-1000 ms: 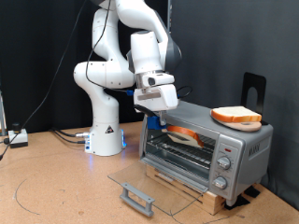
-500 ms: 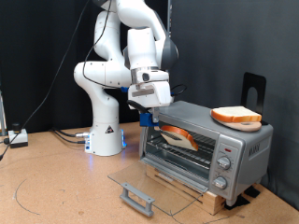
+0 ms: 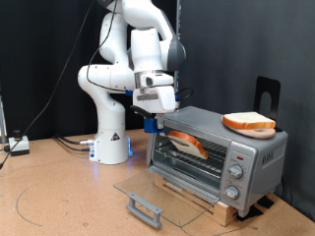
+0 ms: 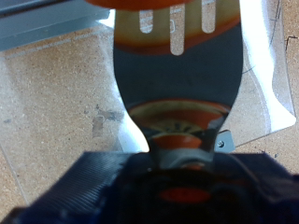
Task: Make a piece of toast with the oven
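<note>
The silver oven (image 3: 219,157) stands at the exterior view's right on a wooden base, its glass door (image 3: 162,194) folded down flat. My gripper (image 3: 150,123) is just outside the oven's opening, on its left. It is shut on a slotted metal spatula (image 4: 176,70) that reaches into the oven. One slice of toast (image 3: 188,146) lies tilted on the spatula inside the opening; only its orange edge (image 4: 159,3) shows in the wrist view. A second, alike slice (image 3: 248,122) lies on a plate on the oven's top.
The door's grey handle (image 3: 145,208) sticks out low in front of the oven. The arm's white base (image 3: 110,138) stands left of the oven. A black stand (image 3: 268,93) rises behind the oven. Cables and a small box (image 3: 17,146) lie at the far left.
My gripper has moved to the exterior view's left and slightly up, away from the oven's opening. The slice on the spatula has shifted left with it and tilts more.
</note>
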